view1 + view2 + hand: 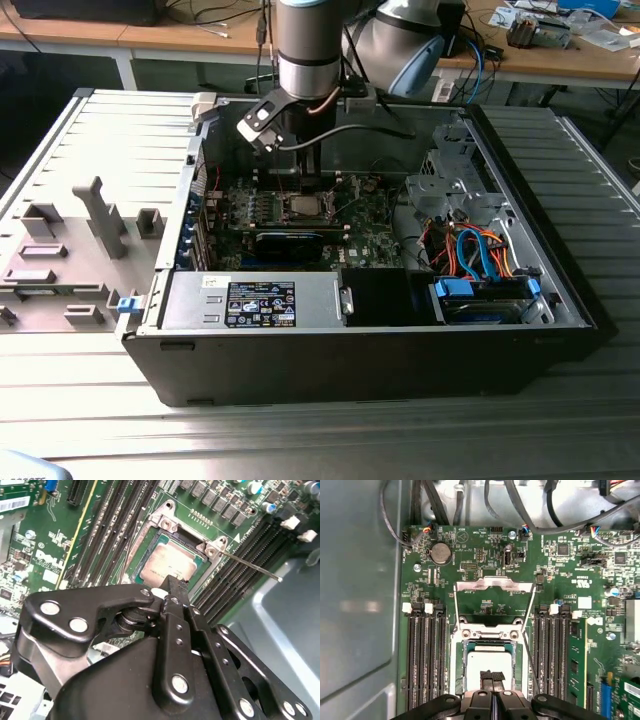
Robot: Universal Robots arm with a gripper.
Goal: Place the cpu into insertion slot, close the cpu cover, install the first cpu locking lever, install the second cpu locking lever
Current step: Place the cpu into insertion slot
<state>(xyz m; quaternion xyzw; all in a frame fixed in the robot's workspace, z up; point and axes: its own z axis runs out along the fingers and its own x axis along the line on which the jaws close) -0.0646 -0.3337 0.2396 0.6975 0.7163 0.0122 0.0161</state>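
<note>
The open case (360,370) on the bench (300,440) leaves the insertion slot (487,642) reachable from straight above, where the hand (492,676) hangs, fingers together. Memory slots (422,655) crowd it on two sides. The cpu cover (495,585) stands swung back on a third, and a thin lever (250,566) juts out over the slots. In the exterior view the graphics card (290,240) lies just below the socket, the drive cage (450,190) at centre right.
</note>
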